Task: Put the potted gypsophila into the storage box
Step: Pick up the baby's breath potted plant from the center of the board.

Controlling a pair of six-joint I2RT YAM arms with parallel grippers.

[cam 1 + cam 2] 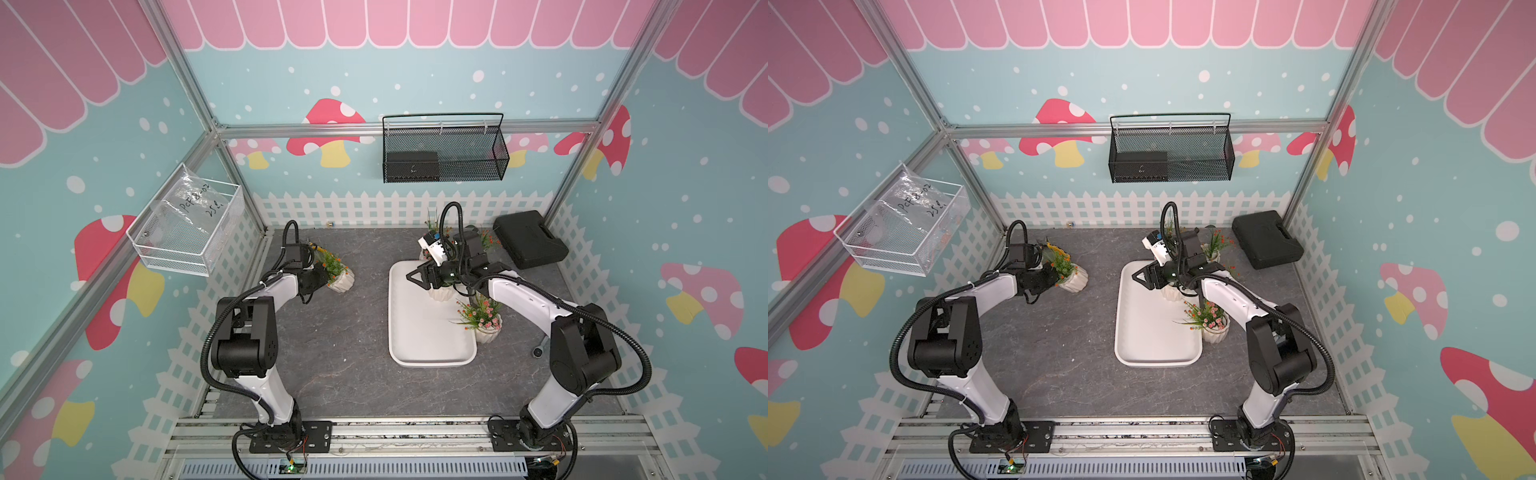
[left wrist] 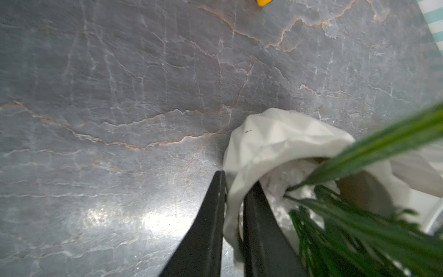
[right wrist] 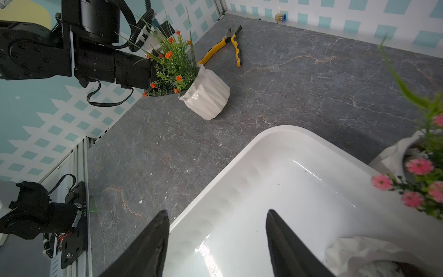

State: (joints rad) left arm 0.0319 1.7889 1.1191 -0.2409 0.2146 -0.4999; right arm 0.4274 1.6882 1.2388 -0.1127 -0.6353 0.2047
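Your left gripper [image 2: 237,178] pinches the rim of the tilted orange-flowered gypsophila pot [image 3: 206,96], left of the storage box [image 1: 419,332]; your right gripper [image 3: 217,211] hangs spread and empty over that box.

You see the storage box [image 1: 1142,332] on the table [image 1: 1059,353]; well to its left the left gripper [image 1: 1058,279] meets a tilted orange-flowered pot [image 1: 1077,283] (sprigs [image 1: 1061,264] hide the jaws). A pink-flowered pot [image 1: 1216,333] stands just beside its right rim.
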